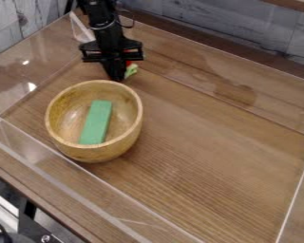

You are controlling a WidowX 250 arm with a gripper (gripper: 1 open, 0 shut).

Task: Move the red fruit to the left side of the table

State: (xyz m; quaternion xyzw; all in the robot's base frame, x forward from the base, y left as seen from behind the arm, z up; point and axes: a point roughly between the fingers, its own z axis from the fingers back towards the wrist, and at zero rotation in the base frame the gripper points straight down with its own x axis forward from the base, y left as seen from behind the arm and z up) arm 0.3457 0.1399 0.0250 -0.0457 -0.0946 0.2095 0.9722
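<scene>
Bowl [66, 131] nearest; beyond it, at the surface's [199, 133] far left, closed fingers [121, 76] touch the toy strawberry [130, 64]; grip unclear. Best to push gently leftward, low, clearing the rim. Leafy cap seems nearest, tip away; long axis apparently near-to-far.

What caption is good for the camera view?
Black robot gripper at the small red fruit with green leafy cap, behind a round wooden bowl.
</scene>
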